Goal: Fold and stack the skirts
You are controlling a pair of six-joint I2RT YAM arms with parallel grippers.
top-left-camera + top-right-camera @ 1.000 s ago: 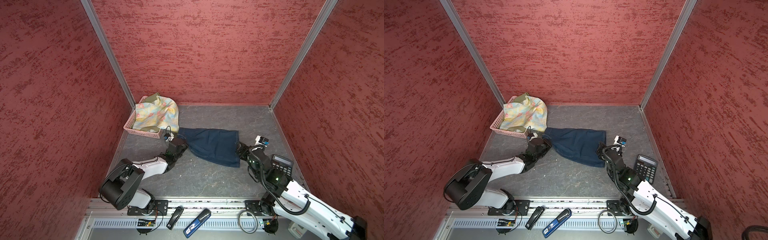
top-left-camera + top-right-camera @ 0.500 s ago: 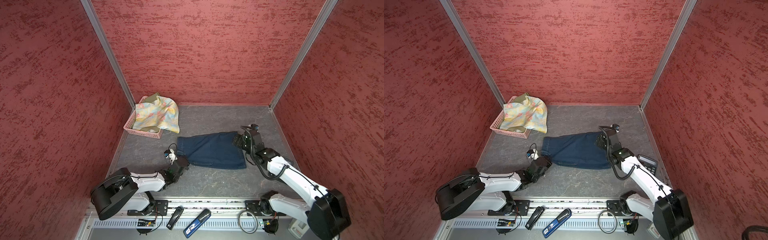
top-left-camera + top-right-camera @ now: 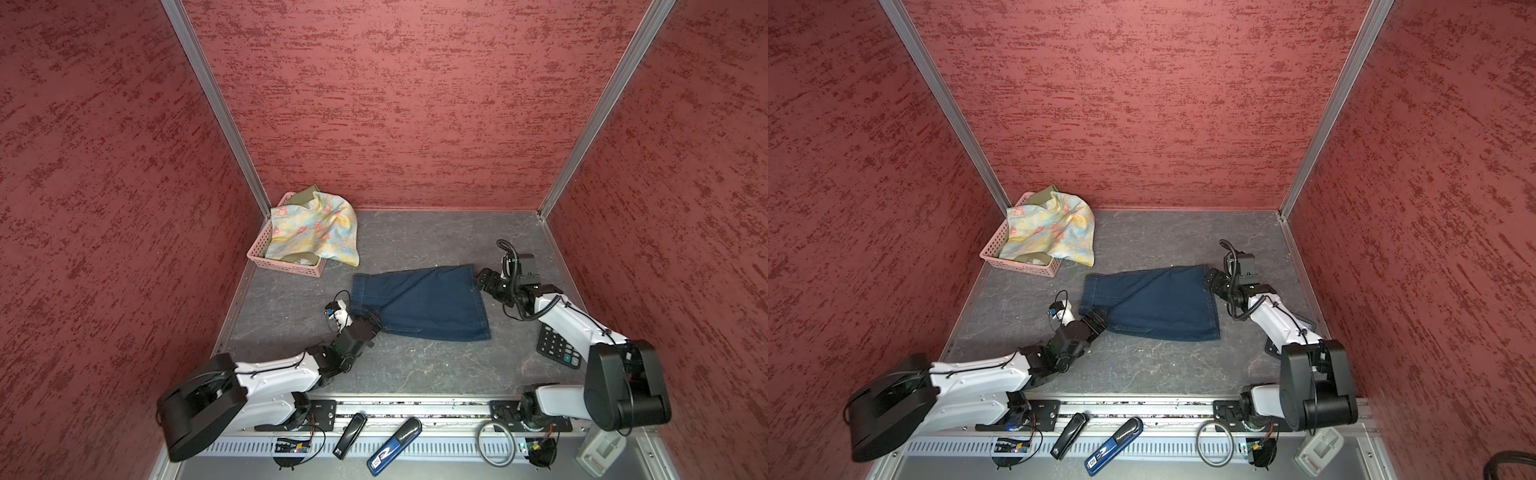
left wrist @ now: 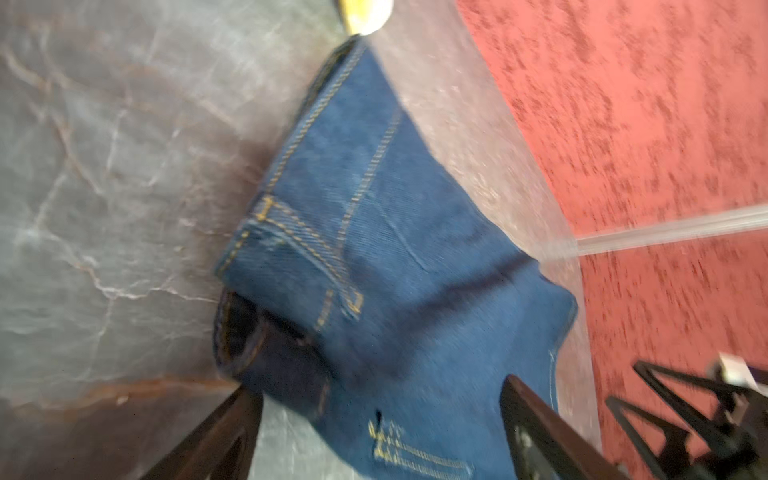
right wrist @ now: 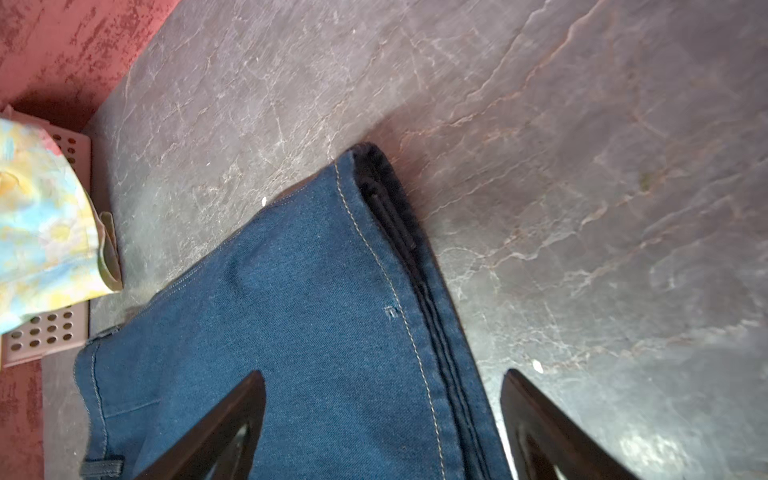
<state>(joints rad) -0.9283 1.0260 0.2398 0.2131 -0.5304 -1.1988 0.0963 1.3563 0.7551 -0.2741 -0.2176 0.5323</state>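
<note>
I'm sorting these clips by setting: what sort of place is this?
Most likely a robotics lab test cell: red textured panels in aluminium framing enclose a slate-patterned table, the left arm and right arm are mounted on a front rail, and a denim skirt lies between them.

— We see white shells and black joints on the left arm (image 3: 276, 374) and the right arm (image 3: 571, 326), yes?
— We do. Thin black cables (image 3: 515, 266) trail along both; the left gripper (image 3: 371, 323) and right gripper (image 3: 482, 279) are black, with tapered fingers (image 5: 245, 399).

Identify the dark blue denim skirt (image 3: 419, 303) with tan stitching, centre; the pale yellow-blue pink-flowered cloth skirt (image 3: 311, 232), upper left.
</note>
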